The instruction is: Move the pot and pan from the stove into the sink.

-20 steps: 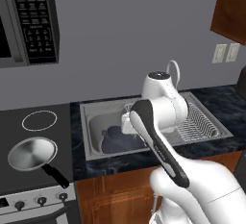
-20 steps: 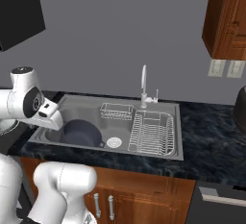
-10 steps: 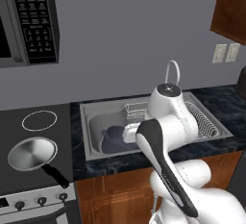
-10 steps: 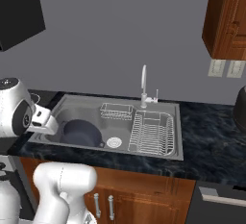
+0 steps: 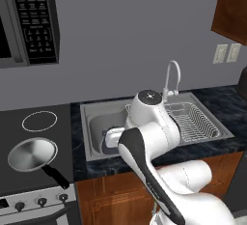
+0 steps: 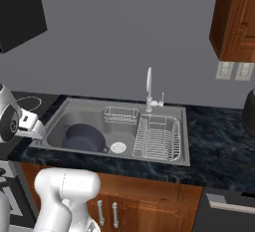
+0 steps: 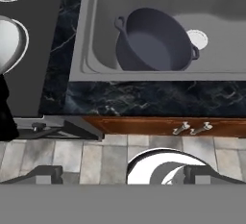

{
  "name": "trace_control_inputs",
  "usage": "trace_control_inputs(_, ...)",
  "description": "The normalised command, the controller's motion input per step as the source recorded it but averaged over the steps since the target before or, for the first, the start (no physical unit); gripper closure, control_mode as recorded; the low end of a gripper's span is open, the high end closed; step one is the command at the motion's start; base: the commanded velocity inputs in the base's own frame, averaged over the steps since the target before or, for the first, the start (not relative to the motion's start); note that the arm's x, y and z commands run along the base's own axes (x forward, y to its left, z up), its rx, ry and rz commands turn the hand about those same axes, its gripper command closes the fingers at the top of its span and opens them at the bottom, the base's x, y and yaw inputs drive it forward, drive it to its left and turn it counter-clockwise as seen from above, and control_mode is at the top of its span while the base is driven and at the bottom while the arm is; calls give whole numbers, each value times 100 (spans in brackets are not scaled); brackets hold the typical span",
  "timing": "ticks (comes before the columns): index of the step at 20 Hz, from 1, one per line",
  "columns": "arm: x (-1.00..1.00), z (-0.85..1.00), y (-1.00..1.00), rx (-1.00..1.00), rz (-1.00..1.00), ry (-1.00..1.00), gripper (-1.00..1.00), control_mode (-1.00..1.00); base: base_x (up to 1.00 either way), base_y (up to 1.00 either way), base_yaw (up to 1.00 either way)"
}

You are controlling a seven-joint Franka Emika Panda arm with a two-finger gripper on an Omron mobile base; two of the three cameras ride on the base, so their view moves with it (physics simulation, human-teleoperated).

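Since a second ago, when the arm stood over the sink (image 5: 94, 118), it has swung toward the stove (image 5: 29, 171). Its gripper's jaws are open. Deep, round and matte blue-grey, the pot (image 7: 153, 40) sits in the steel basin's left half beside the drain. Shallow and shiny, the pan (image 5: 33, 153) rests on the stove's near burner, left of the sink, black handle pointing forward.
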Motion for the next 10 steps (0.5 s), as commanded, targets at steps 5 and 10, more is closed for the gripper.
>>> trace_control_inputs(5, 0, 0, 88, 0, 1, 0, -100, -100, 0, 0, 0)
trace_control_inputs(10, -4, 0, 85, 0, 3, 0, -100, -100, 0, 0, 0)
